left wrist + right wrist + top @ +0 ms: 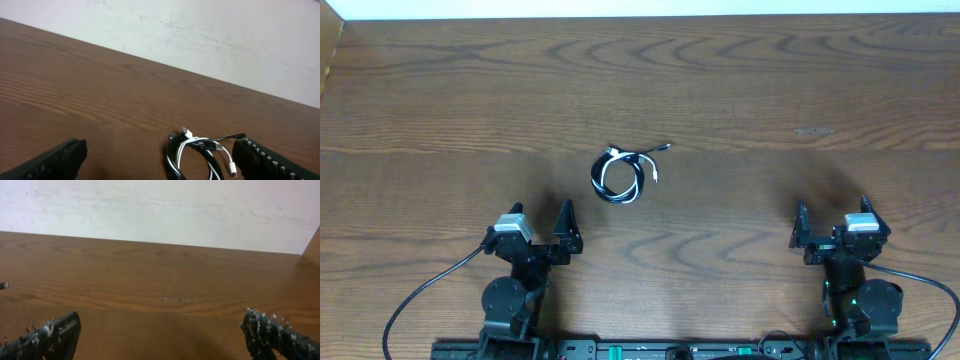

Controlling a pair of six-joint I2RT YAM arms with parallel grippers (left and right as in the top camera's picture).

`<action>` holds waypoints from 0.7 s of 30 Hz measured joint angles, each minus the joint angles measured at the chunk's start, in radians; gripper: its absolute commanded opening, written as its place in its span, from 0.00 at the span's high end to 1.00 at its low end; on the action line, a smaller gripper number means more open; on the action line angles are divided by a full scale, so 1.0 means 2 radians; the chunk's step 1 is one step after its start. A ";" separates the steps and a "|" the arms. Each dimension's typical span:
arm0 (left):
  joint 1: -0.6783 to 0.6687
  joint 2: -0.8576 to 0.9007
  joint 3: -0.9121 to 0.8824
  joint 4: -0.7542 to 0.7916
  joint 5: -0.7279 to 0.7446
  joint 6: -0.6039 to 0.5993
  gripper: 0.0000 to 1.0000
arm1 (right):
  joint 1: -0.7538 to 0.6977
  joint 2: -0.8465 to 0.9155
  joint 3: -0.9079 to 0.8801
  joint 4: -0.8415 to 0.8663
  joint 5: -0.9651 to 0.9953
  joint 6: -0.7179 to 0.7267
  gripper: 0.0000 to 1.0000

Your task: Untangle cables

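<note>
Cables coiled together at ctr of overhead frame, plug ends trailing upper right; lie up-right of left gripper, much nearer than right gripper; both jaws wide, holding nil.

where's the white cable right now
In the overhead view the white cable lies mid-table, coiled together with the black cable, just ahead and to the right of the left arm's fingers, untouched.
</note>
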 measured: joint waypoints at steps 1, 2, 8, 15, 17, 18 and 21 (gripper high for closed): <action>0.000 0.000 0.000 0.000 0.000 0.000 0.02 | 0.000 0.000 0.000 0.000 0.000 0.000 0.01; 0.000 0.000 0.000 0.000 0.000 0.000 0.02 | 0.000 0.000 0.000 0.000 0.000 0.000 0.01; 0.000 0.000 0.000 0.005 -0.002 0.014 0.02 | 0.000 0.000 0.000 0.005 -0.009 0.002 0.01; 0.000 0.000 0.046 -0.027 -0.002 0.039 0.02 | 0.000 0.000 0.000 0.050 -0.061 0.006 0.01; 0.000 0.000 0.080 -0.049 -0.002 0.043 0.02 | 0.000 0.000 0.000 0.069 -0.083 0.006 0.01; 0.000 0.000 0.101 -0.063 -0.002 0.046 0.02 | 0.000 0.000 0.000 0.082 -0.109 0.006 0.01; 0.000 0.000 0.156 -0.105 -0.002 0.063 0.02 | 0.000 0.000 0.000 0.104 -0.168 0.006 0.01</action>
